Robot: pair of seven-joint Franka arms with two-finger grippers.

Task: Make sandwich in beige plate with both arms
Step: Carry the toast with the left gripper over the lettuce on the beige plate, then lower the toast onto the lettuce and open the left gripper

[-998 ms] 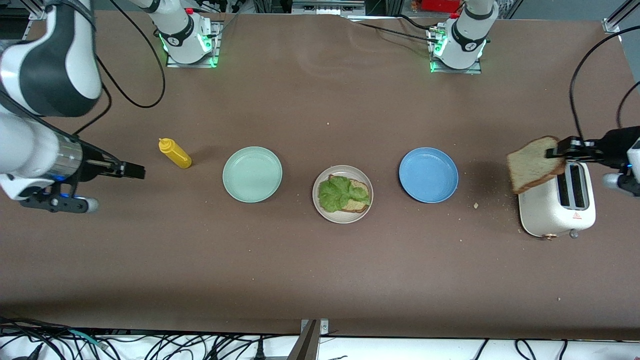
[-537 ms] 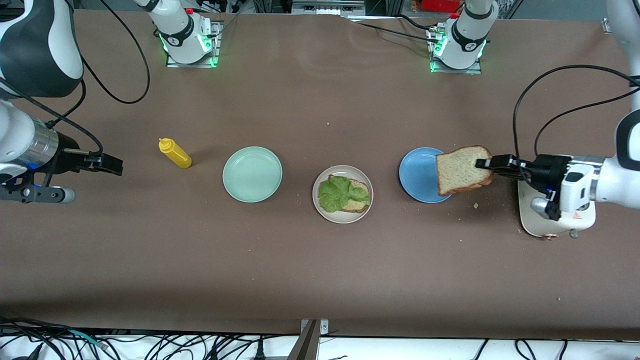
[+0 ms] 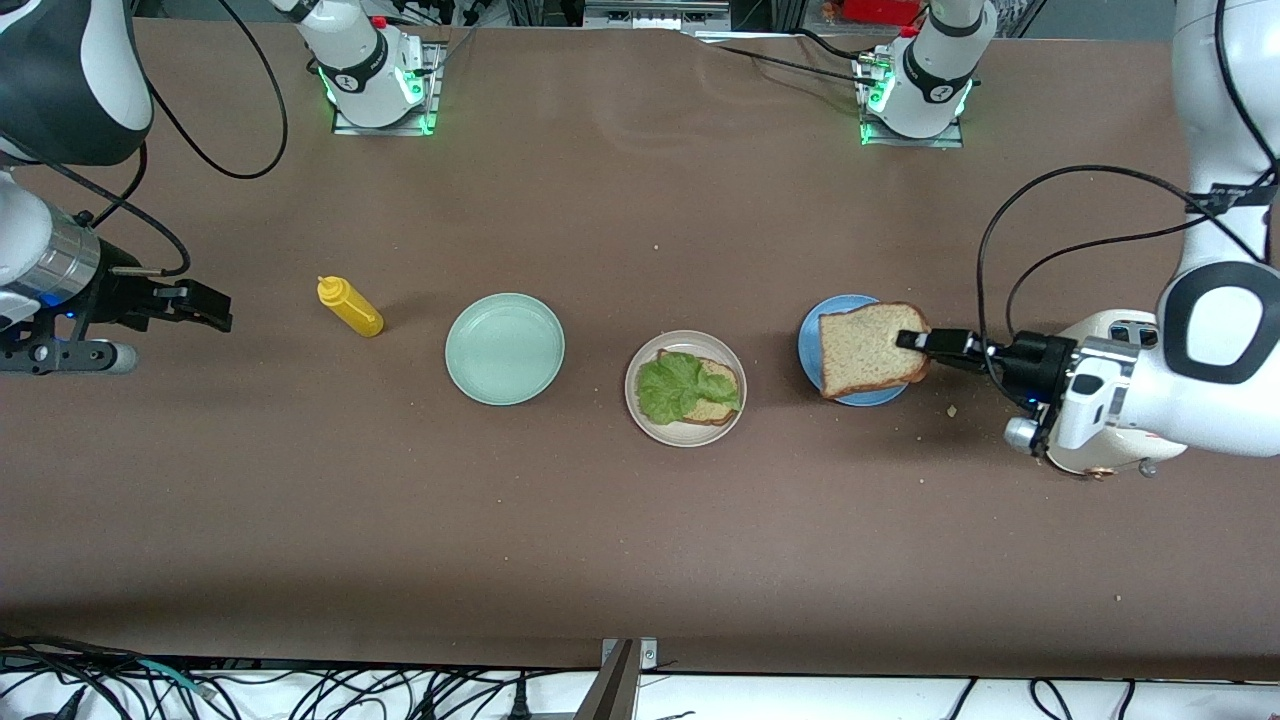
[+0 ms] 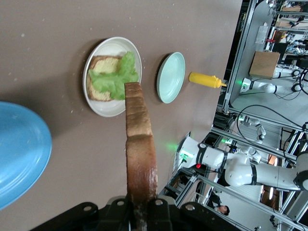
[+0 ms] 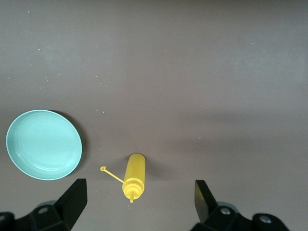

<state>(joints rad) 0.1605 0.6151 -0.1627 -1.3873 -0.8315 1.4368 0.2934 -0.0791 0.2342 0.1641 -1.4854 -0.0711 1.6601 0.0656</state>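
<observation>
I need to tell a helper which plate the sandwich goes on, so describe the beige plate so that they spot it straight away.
Three round plates sit in a row across the middle of the brown table. The beige plate is the middle one, between the mint-green plate and the blue plate. It alone holds food: a bread slice topped with green lettuce.

Across mid-frame, from the right arm's end, we see a row: bottle (image 3: 350, 307), plate (image 3: 505, 349), middle plate (image 3: 650, 425) bearing lettuce (image 3: 680, 385) on toast (image 3: 720, 405), third plate (image 3: 810, 345) under a raised slice (image 3: 865, 350).
</observation>
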